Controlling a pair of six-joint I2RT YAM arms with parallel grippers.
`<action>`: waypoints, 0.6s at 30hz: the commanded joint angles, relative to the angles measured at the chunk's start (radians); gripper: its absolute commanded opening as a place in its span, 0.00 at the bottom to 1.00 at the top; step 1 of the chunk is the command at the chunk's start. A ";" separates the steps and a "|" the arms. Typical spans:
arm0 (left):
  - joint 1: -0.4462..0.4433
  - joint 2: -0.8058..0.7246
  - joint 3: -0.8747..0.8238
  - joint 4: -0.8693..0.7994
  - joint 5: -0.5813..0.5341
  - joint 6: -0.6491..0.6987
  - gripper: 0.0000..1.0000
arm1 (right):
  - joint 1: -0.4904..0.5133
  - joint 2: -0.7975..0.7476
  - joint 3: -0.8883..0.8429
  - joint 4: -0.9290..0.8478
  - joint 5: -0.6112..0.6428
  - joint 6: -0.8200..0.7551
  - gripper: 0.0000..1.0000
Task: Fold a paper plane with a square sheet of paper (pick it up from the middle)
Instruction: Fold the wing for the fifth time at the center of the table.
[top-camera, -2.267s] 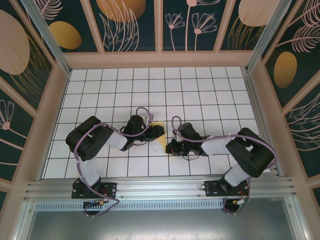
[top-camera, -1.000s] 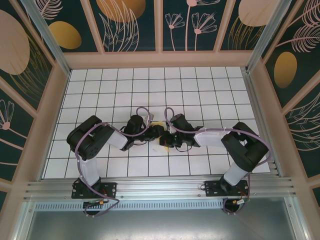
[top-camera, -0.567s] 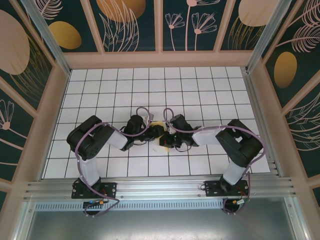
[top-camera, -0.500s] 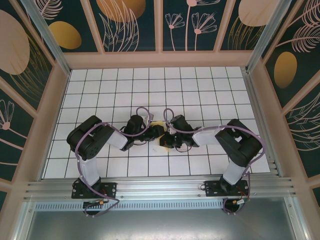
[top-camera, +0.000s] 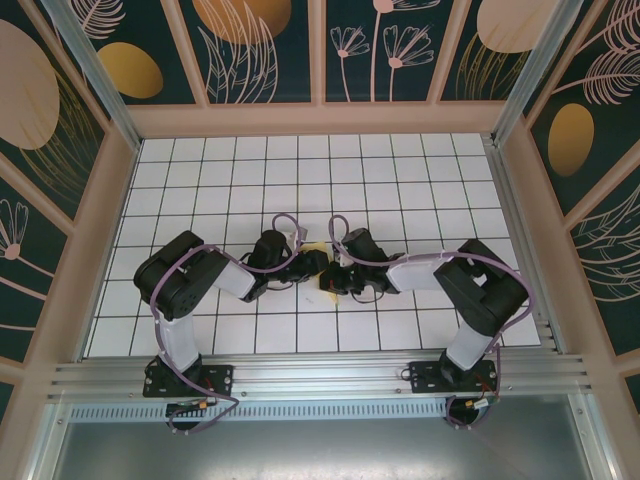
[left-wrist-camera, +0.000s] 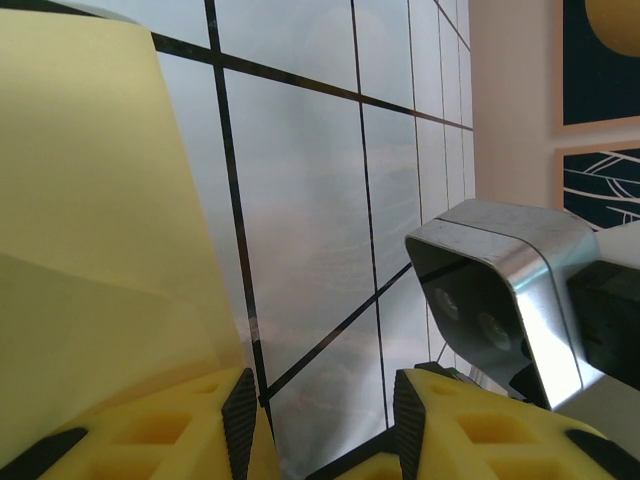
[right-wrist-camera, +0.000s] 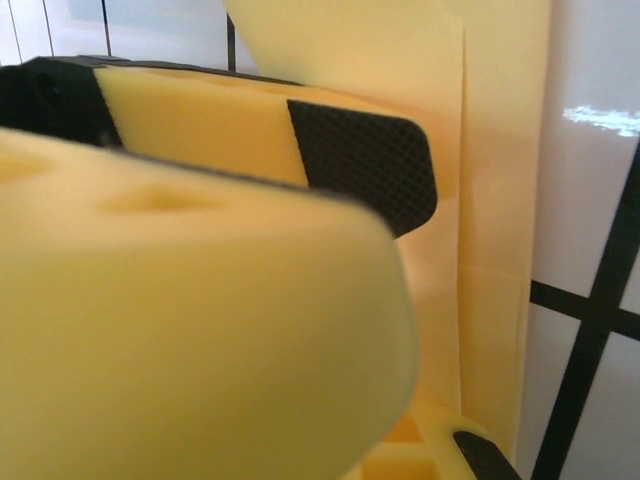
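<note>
L gripper (left-wrist-camera: 325, 400): jaws apart, table (left-wrist-camera: 300, 200) visible btwn them. Creased yellow paper (left-wrist-camera: 100, 250) lies mid-table, touching one finger. R gripper (right-wrist-camera: 405, 235): closed, tip close against paper; whether it pinches it is unclear.

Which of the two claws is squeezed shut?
The right gripper: its yellow fingers meet, beside the yellow paper. The left gripper holds its fingers apart, white table showing between them.
</note>
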 joint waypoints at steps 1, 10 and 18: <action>0.001 0.053 -0.023 -0.088 -0.023 0.011 0.43 | -0.014 -0.021 0.030 -0.015 0.003 -0.020 0.06; 0.001 0.050 -0.015 -0.100 -0.022 0.018 0.43 | -0.050 0.013 0.026 -0.016 0.009 -0.029 0.06; 0.003 0.031 -0.002 -0.118 -0.023 0.025 0.43 | -0.052 0.089 -0.078 0.015 0.029 0.009 0.03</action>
